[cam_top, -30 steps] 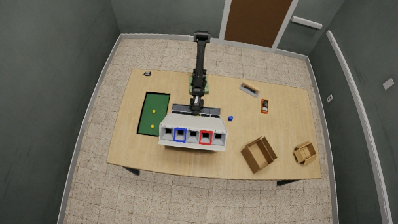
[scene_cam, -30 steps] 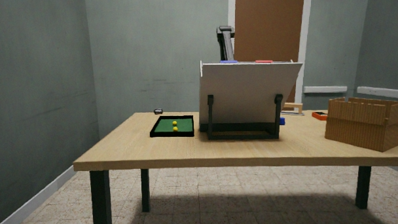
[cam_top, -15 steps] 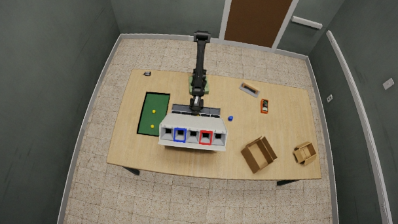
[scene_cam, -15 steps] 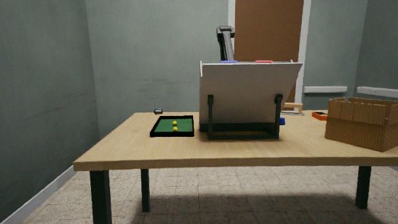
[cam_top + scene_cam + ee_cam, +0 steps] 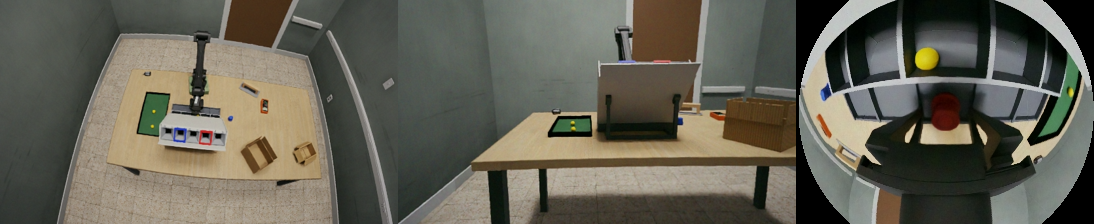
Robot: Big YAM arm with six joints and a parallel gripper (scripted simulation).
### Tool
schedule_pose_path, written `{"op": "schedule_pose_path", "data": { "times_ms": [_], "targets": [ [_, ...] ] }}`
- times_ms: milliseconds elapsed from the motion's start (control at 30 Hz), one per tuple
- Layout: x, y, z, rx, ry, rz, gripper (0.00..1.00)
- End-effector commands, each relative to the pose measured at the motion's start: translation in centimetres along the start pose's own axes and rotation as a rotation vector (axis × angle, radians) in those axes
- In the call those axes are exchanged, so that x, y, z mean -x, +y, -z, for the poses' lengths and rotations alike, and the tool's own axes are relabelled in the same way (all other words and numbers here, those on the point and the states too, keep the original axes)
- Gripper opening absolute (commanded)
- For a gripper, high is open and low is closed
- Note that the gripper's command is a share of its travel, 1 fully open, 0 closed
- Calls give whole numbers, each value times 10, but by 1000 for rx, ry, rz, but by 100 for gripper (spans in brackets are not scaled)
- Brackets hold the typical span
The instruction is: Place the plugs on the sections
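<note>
The red plug (image 5: 945, 112) is seen between the parted fingers of the gripper (image 5: 196, 113) (image 5: 946, 111), over the flat front part of the middle section (image 5: 963, 49), and appears to be standing upright with its round end towards the wrist camera. The gripper is partly open and nothing is gripped; a gap is visible on either side of the plug. A yellow marble (image 5: 198, 115) (image 5: 927, 58) lies farther in, behind the low front wall of the same section, and by this the red-banded funnel (image 5: 205, 137) (image 5: 662, 61) can be judged to have been traced there. The placing of the red plug therefore seems to be done but for the gripper's withdrawal. Since the plug lies between the fingers, a straight withdrawal along its upright axis is called for before any sideways travel; if the wrist were swung early, the plug could be tipped or dragged by a finger. The blue plug (image 5: 230, 118) (image 5: 680, 121) (image 5: 825, 92) lies on the table just past the end of the sections, to the arm's left, while the marble tray (image 5: 158, 101) (image 5: 581, 126) (image 5: 1053, 120) is on its right. The outlet of the blue-banded funnel (image 5: 180, 135) (image 5: 626, 61) cannot be told from these views, so a marble would probably have to be dropped there before the blue plug is set.
</note>
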State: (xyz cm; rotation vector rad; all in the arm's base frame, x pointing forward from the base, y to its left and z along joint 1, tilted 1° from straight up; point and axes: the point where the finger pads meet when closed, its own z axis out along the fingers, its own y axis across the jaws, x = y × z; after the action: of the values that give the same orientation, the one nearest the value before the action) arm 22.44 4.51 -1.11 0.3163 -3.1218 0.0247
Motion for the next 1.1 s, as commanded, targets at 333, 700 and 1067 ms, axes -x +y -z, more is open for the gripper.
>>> {"op": "schedule_pose_path", "data": {
  "times_ms": [333, 700, 1067],
  "targets": [
    [2, -3, -1, 3, -16, -6, 59],
    [19, -3, 19, 3, -44, -8, 59],
    [22, -4, 34, 3, -52, -10, 59]
  ]
}}
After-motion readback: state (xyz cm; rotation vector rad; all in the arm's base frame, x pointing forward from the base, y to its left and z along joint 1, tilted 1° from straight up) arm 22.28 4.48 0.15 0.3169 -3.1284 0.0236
